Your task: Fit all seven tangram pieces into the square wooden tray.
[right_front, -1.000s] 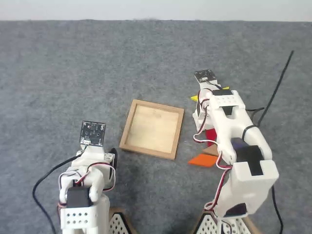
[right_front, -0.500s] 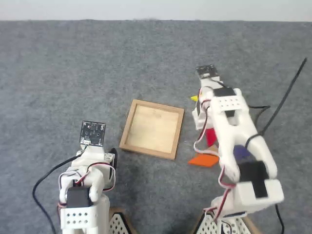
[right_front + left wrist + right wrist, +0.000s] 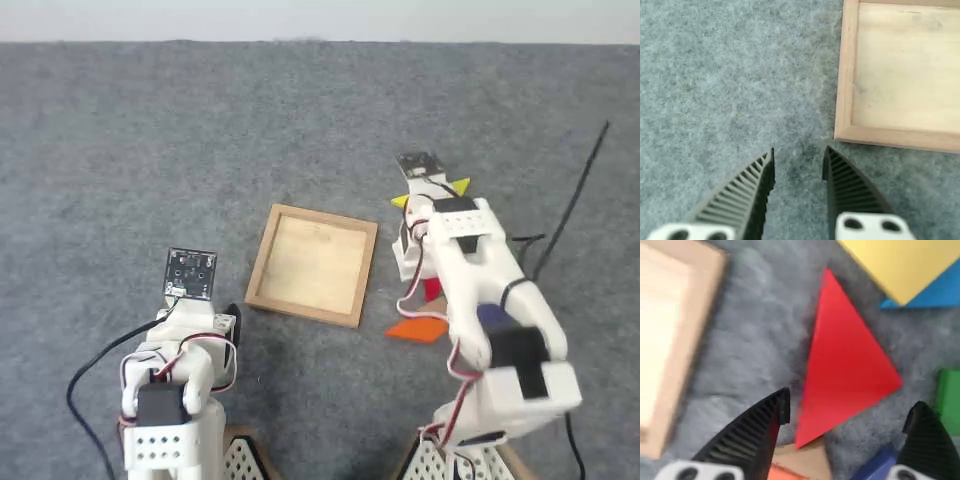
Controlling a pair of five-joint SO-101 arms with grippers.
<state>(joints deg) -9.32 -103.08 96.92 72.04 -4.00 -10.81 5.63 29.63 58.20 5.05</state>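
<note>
While right gripper (image 3: 852,400) hangs spread astride red triangle (image 3: 845,360) | left gripper (image 3: 798,150) parted, empty, off tray (image 3: 845,75) corner | risk: closing skids triangle into seemingly abutting tan piece (image 3: 800,457).

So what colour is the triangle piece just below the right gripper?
Red. The flat triangular tangram piece shows best in the right wrist view.

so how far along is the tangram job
Done: nothing, no piece sits in the square wooden tray. In hand: the right hand hangs open over the red triangular piece, not gripping it. To do: that piece, the yellow piece and the others lie on the grey carpet; the left hand is open.
</note>
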